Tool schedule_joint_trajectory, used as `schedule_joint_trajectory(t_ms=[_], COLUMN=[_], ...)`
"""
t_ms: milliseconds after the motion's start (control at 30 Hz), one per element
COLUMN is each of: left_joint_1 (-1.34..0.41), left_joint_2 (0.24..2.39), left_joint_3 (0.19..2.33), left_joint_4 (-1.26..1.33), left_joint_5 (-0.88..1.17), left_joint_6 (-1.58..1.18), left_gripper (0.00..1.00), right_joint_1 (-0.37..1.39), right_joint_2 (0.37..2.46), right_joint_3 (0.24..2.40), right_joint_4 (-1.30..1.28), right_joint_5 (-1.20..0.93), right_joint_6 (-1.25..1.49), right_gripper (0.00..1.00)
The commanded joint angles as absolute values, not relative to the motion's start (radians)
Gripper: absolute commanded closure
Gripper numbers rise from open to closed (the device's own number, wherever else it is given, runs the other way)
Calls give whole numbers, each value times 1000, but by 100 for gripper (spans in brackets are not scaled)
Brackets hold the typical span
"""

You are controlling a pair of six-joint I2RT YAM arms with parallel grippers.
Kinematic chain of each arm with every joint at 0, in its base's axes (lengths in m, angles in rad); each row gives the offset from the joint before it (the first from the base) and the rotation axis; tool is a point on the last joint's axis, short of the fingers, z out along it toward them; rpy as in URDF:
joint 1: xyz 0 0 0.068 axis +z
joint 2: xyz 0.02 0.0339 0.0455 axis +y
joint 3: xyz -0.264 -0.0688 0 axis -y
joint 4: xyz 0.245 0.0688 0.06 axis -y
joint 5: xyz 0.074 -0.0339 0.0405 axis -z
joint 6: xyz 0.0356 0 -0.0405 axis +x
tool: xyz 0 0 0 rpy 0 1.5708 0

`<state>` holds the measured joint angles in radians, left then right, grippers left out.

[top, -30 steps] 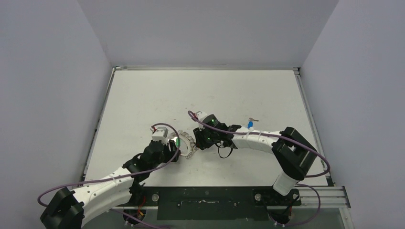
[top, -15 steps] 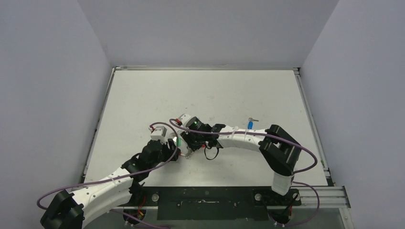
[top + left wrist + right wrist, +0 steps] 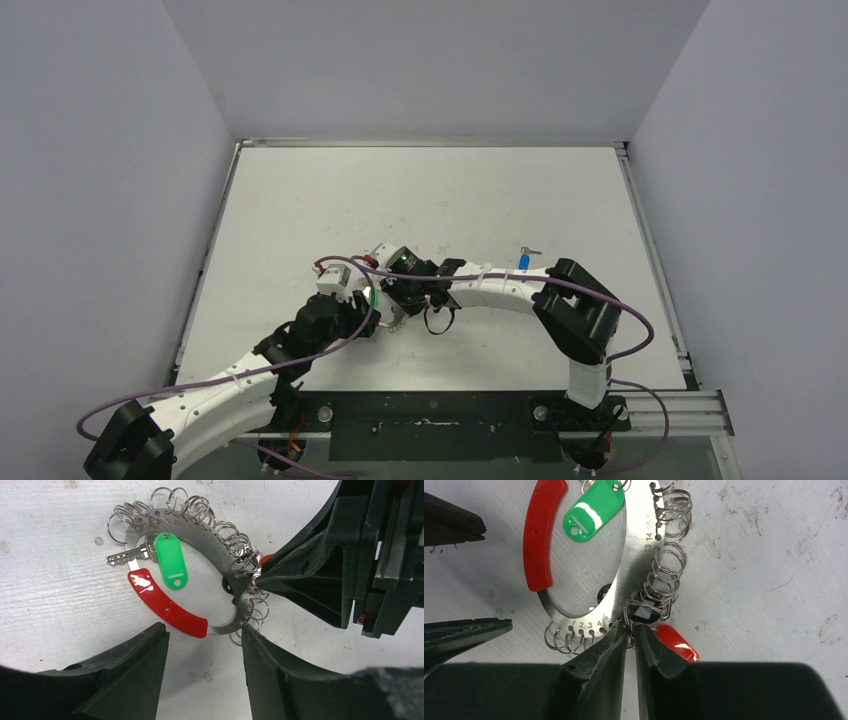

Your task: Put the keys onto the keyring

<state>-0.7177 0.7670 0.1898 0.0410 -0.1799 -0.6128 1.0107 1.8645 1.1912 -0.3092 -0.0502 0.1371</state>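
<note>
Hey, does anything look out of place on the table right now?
Only the blue key: it lies alone on the table, well to the right of the keyring, where the green key already hangs.

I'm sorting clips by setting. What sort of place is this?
Probably a robotics lab test booth: a scuffed white table boxed in by blank walls, with a left arm and right arm mounted at its near edge.
</note>
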Motion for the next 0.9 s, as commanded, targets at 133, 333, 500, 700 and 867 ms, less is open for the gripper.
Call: schedule_joint_trajectory(t_ms=[133,333,500,700,867], left_joint_1=[-712,-711,-712,-713,-714], left_joint_2=[755,743,726,700,679], left_joint_3=[191,185,171,144,119], left_joint_4=[88,94,138,219,281], left_joint_5=[-163,-148,-118,-54,13], left_joint_6=[-582,-561,-526,-453,-411], left_gripper=[47,47,47,47,47], right_joint_1=[1019,999,967,938,934], right_joint_2=[1848,1783,1685,1573,1522], right_joint_3=[1222,1155,1080,1001,955], right_joint_4=[-286,-247,-200,-157,-158], right_joint_5=[-49,-111,-220,-311,-352], right_joint_6=[113,125,136,146,133], right_gripper=[100,100,100,100,100])
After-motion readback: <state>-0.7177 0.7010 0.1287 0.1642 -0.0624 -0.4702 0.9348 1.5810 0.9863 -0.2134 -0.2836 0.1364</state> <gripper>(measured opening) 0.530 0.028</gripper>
